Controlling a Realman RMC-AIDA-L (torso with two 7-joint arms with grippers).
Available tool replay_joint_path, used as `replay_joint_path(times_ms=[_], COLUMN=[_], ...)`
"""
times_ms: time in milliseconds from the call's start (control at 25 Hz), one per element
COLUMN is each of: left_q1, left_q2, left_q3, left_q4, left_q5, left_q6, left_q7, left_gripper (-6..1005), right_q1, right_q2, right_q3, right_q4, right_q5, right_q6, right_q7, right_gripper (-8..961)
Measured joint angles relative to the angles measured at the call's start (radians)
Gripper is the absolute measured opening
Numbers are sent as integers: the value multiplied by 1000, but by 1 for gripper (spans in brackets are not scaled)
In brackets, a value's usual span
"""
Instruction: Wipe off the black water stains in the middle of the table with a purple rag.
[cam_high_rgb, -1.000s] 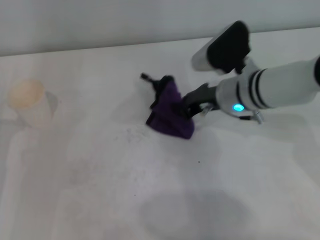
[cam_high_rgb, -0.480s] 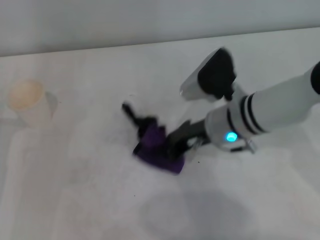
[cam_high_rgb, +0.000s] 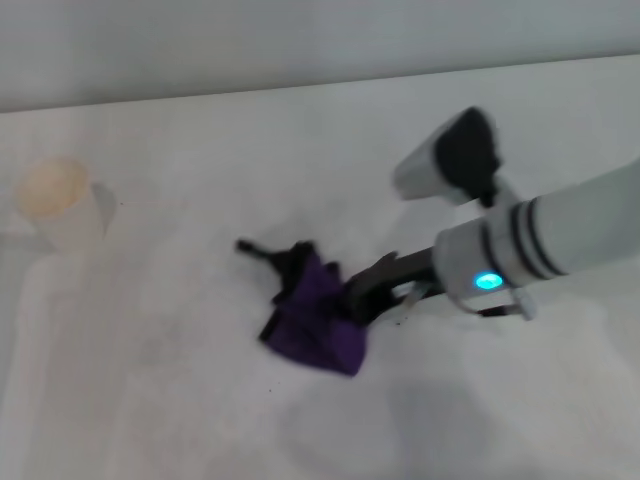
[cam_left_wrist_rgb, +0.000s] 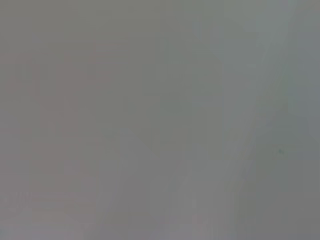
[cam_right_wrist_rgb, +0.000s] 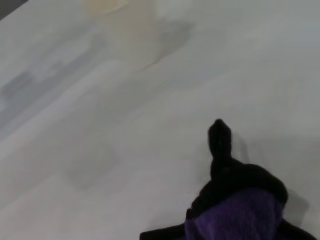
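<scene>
I've dragged the purple rag (cam_high_rgb: 315, 322) with my right claw (cam_high_rgb: 330, 295) toward the near side of the table (cam_high_rgb: 150, 400), then a little rightward in the last half second.

Looks like a lab test bench to me: plain white surface (cam_high_rgb: 180, 400), bare grey wall (cam_high_rgb: 300, 40) behind, one pale cup (cam_high_rgb: 58, 205) standing on it.

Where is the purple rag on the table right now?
In the head view the purple rag lies near the middle of the table, pressed down by the right gripper, far to the right of the pale cup.
</scene>
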Motion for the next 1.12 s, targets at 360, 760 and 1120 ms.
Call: replay_joint_path(times_ms=[360,760,1120], left_q1=[-1,0,8], left_q2=[0,0,0], left_q3=[0,0,0], left_q4=[-3,-3,-3], left_q5=[-41,-49,-66], left_q6=[4,5,6], left_q7=[0,-3,-6], left_gripper=[888,888,887], right_q1=[-127,-139,-172], right_q2=[-7,-2,-5], right_q3=[379,419,500], right_q4=[2,10,9], right_q5=[-69,14,268], right_q6=[98,126,172], right_q7=[-115,-288,-460], right_gripper=[109,178,391])
